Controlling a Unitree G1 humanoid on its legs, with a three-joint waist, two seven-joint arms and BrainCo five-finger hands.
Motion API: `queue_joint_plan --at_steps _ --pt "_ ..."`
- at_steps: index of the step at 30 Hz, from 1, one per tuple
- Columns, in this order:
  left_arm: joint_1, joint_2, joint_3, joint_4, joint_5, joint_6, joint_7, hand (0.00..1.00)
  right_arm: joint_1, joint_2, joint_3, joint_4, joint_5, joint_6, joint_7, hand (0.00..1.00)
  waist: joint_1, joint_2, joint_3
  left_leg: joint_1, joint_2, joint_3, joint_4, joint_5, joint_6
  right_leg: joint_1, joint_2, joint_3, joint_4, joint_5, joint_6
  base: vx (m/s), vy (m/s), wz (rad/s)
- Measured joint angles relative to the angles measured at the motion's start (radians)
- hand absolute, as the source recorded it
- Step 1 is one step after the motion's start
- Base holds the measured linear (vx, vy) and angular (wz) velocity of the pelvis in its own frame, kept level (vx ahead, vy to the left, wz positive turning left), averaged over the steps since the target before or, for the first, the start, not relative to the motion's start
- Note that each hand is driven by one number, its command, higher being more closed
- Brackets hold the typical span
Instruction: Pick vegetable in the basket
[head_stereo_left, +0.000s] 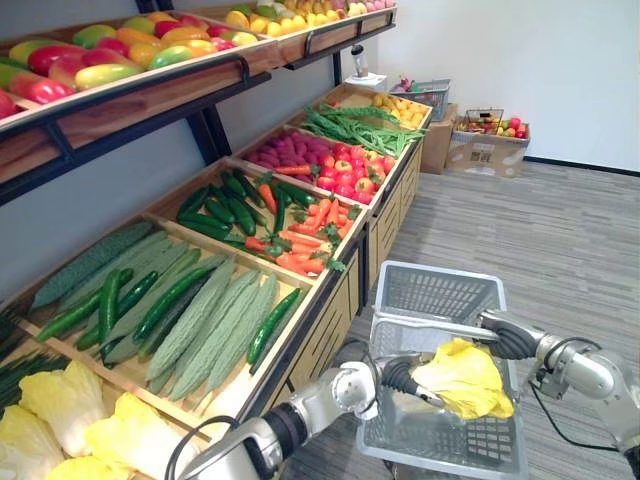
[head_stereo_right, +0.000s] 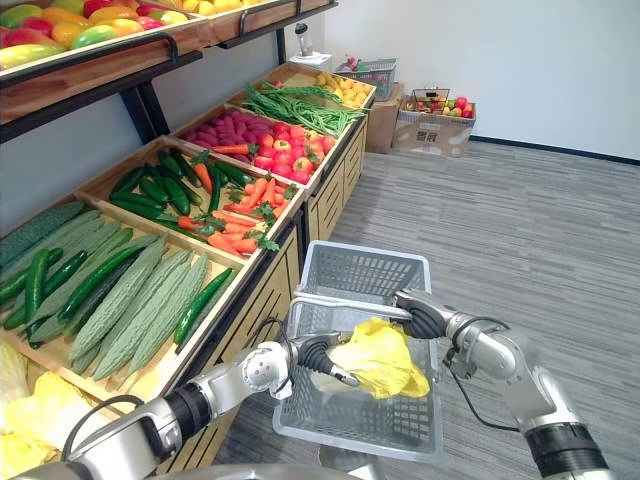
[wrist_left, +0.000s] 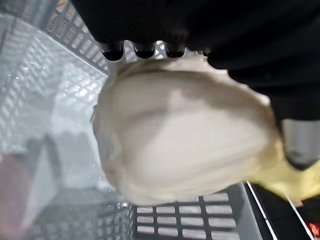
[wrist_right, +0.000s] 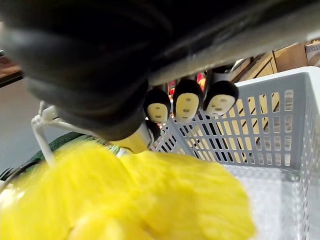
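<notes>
Bitter gourds (head_stereo_left: 215, 325), to the left of the left hand (head_stereo_left: 398, 377); carrots (head_stereo_left: 305, 240) and cucumbers (head_stereo_left: 212, 210), just beyond them; green beans (head_stereo_left: 355, 128), farther on; mangoes (head_stereo_left: 120, 50), upper shelf (head_stereo_left: 150, 97), high left

The cabbage (head_stereo_left: 462, 380) hides the left hand's (head_stereo_left: 400, 378) palm over the basket (head_stereo_left: 440, 295). Fruit (head_stereo_left: 510, 126) beyond the basket is too small to name.

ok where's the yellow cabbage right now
Lower right in the eye views: the left hand holds the cabbage over the grey basket, beside the vegetable shelf.
</notes>
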Motion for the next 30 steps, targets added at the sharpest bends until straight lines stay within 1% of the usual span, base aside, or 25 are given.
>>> queue_joint_plan --at_steps 2,4,7,12,15,16,17,19,21,22,23,24,25,26,27,29,30 --pt "0.0 -0.018 0.023 0.022 0.025 0.001 0.02 0.0 0.0 0.0 0.0 0.003 0.0 0.0 0.002 1.0 -0.001 0.001 0.01 0.0 -0.006 -0.001 -0.007 0.002 0.002 -0.001 -0.003 0.003 0.0 0.001 0.002 -0.01 0.033 -0.01" --pt "0.0 -0.021 0.03 0.027 0.043 0.002 0.037 0.0 -0.001 0.0 0.0 0.003 0.001 0.0 0.007 1.0 -0.001 0.0 0.022 0.0 -0.011 -0.002 -0.01 0.003 0.004 -0.001 -0.006 0.005 -0.001 0.003 0.004 0.0 0.018 0.0" --pt "0.003 -0.022 0.045 0.038 0.048 0.002 0.04 0.0 -0.001 0.007 0.002 0.011 0.001 0.003 0.023 1.0 -0.001 0.0 0.035 -0.001 -0.024 -0.006 -0.022 0.008 0.008 -0.002 -0.015 0.007 -0.004 0.006 0.009 -0.02 0.033 0.02" --pt "0.005 -0.024 0.063 0.047 0.077 0.0 0.058 0.0 -0.002 0.022 0.002 0.03 0.001 0.01 0.021 1.0 0.001 -0.004 0.039 -0.004 -0.033 -0.026 -0.028 0.009 0.01 0.005 -0.028 0.001 -0.012 0.01 0.013 -0.01 0.043 0.08" --pt "0.005 -0.024 0.07 0.047 0.078 -0.003 0.071 0.0 -0.002 0.03 0.002 0.041 0.001 0.025 0.018 1.0 0.0 -0.004 0.04 -0.004 -0.034 -0.034 -0.031 0.011 0.013 0.014 -0.035 -0.01 -0.022 0.012 0.016 0.0 0.04 0.1" --pt "0.005 -0.024 0.078 0.044 0.076 -0.007 0.074 0.0 -0.002 0.03 0.002 0.042 -0.001 0.042 0.017 1.0 0.0 -0.006 0.041 -0.008 -0.038 -0.043 -0.037 0.014 0.018 0.015 -0.04 -0.014 -0.023 0.012 0.016 0.0 0.041 0.16" --pt "0.005 -0.023 0.083 0.041 0.075 -0.01 0.074 0.0 -0.002 0.03 0.002 0.044 -0.002 0.049 0.016 1.0 0.0 -0.007 0.042 -0.011 -0.04 -0.05 -0.04 0.015 0.02 0.014 -0.043 -0.018 -0.024 0.012 0.016 0.0 0.031 0.21" --pt "0.025 -0.004 0.099 -0.015 0.044 -0.012 0.072 0.0 -0.002 0.032 -0.002 0.046 -0.006 0.086 0.006 1.0 0.002 -0.007 0.046 -0.02 -0.042 -0.06 -0.042 0.018 0.024 0.014 -0.052 -0.028 -0.029 0.012 0.017 0.01 0.029 0.19" --pt "0.069 0.028 0.101 -0.13 -0.019 -0.013 0.064 0.0 0.001 0.044 -0.009 0.068 -0.017 0.123 -0.008 1.0 0.003 -0.007 0.049 -0.027 -0.041 -0.081 -0.045 0.021 0.027 0.017 -0.06 -0.046 -0.03 0.012 0.017 0.02 0.024 0.25" --pt "0.094 0.049 0.104 -0.197 -0.062 -0.018 0.056 0.0 0.005 0.059 -0.013 0.092 -0.034 0.151 -0.014 1.0 0.009 -0.007 0.049 -0.03 -0.041 -0.092 -0.049 0.024 0.029 0.02 -0.065 -0.06 -0.03 0.012 0.017 0.02 0.02 0.31" --pt "0.108 0.058 0.106 -0.233 -0.084 -0.02 0.053 0.0 0.006 0.07 -0.017 0.104 -0.046 0.166 -0.022 1.0 0.01 -0.007 0.049 -0.033 -0.042 -0.101 -0.052 0.027 0.03 0.022 -0.069 -0.068 -0.032 0.012 0.017 0.03 0.019 0.39" --pt "0.142 0.069 0.121 -0.305 -0.124 -0.021 0.04 0.0 0.01 0.094 -0.037 0.135 -0.066 0.199 -0.037 1.0 0.016 -0.007 0.049 -0.034 -0.045 -0.117 -0.064 0.034 0.034 0.03 -0.077 -0.081 -0.038 0.012 0.017 0.03 0.019 0.34" --pt "0.16 0.069 0.133 -0.34 -0.14 -0.022 0.036 0.0 0.015 0.105 -0.048 0.15 -0.075 0.216 -0.047 1.0 0.025 -0.007 0.049 -0.035 -0.046 -0.124 -0.067 0.036 0.035 0.033 -0.08 -0.088 -0.039 0.012 0.017 0.03 0.019 0.41" --pt "0.193 0.069 0.159 -0.404 -0.176 -0.03 0.033 0.0 0.029 0.117 -0.064 0.183 -0.094 0.249 -0.065 1.0 0.045 -0.007 0.049 -0.036 -0.047 -0.14 -0.075 0.042 0.038 0.039 -0.087 -0.102 -0.042 0.012 0.017 0.02 0.016 0.37" --pt "0.215 0.071 0.184 -0.453 -0.203 -0.035 0.029 0.0 0.042 0.126 -0.086 0.213 -0.095 0.27 -0.078 1.0 0.059 -0.007 0.049 -0.039 -0.049 -0.158 -0.08 0.046 0.04 0.048 -0.094 -0.119 -0.047 0.012 0.017 0.02 0.009 0.55" --pt "0.282 0.081 0.281 -0.579 -0.241 -0.057 0.03 0.0 0.073 0.143 -0.116 0.28 -0.096 0.32 -0.103 1.0 0.075 -0.008 0.05 -0.053 -0.054 -0.213 -0.095 0.058 0.049 0.068 -0.117 -0.162 -0.063 0.012 0.016 0.02 0.004 0.66" --pt "0.297 0.085 0.31 -0.608 -0.254 -0.065 0.031 0.0 0.085 0.15 -0.125 0.293 -0.094 0.331 -0.113 1.0 0.081 -0.008 0.05 -0.06 -0.055 -0.224 -0.096 0.061 0.052 0.07 -0.124 -0.174 -0.066 0.012 0.016 0.01 -0.006 0.64"
